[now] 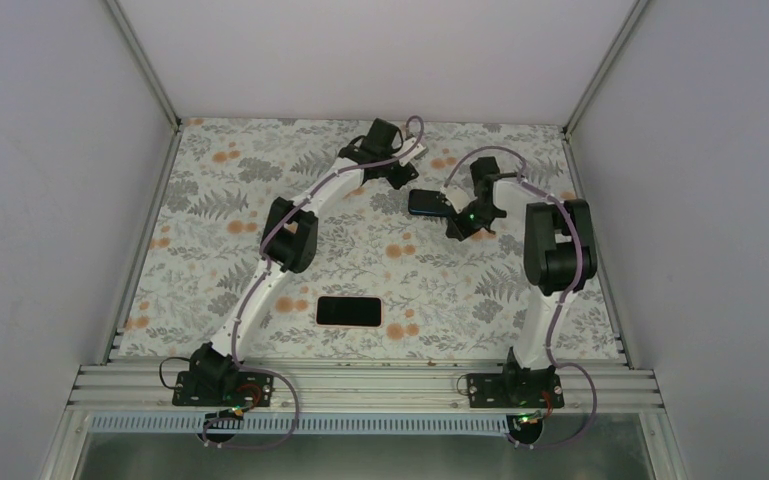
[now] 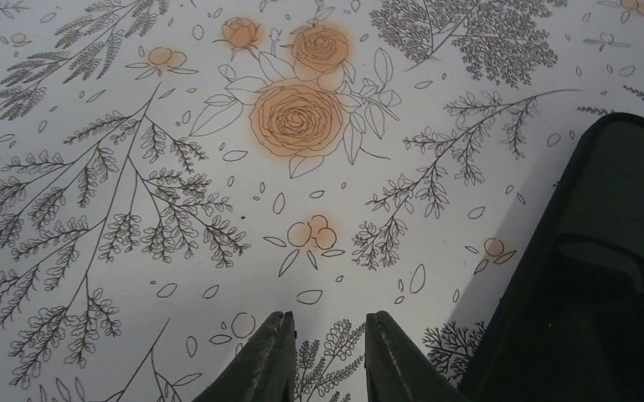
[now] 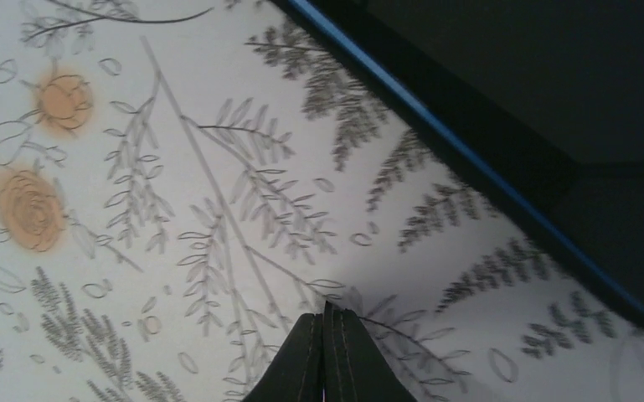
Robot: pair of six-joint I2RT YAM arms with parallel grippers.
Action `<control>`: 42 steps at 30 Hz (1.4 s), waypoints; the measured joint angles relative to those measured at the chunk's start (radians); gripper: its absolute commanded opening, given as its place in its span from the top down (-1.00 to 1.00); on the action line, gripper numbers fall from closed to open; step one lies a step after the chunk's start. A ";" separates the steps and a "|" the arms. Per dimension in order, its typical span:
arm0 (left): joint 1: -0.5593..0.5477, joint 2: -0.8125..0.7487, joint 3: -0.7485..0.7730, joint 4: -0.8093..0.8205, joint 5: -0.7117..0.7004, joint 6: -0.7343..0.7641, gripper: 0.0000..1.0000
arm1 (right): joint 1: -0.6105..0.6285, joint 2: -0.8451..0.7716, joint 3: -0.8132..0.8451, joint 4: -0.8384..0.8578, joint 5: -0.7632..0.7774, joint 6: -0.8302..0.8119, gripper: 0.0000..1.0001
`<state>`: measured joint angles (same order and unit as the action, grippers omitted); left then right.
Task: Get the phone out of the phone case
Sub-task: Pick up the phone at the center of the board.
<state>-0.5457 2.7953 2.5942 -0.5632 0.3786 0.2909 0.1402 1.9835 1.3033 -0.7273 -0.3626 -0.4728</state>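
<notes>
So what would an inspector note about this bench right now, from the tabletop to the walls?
Surface: floral-printed tablecloth, lying flat, no spills seen.
Job's things: dark phone case with a blue edge at the far middle, between the two grippers.
Clutter: flat black smartphone with a thin salmon-pink rim lies screen-up near the front.
Grippers: left gripper slightly open, empty; right gripper shut, empty.
Cables: lilac cables run along both arms.
Surroundings: plain white walls; metal frame rail at the near edge.
</notes>
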 measured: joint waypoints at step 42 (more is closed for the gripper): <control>-0.132 -0.089 -0.157 -0.225 0.160 0.117 0.72 | -0.091 0.273 0.454 -0.076 0.204 -0.035 0.92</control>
<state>-0.6781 2.7064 2.4371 -0.7883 0.5385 0.4084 0.0490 2.2562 1.7576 -0.8028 -0.1589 -0.5083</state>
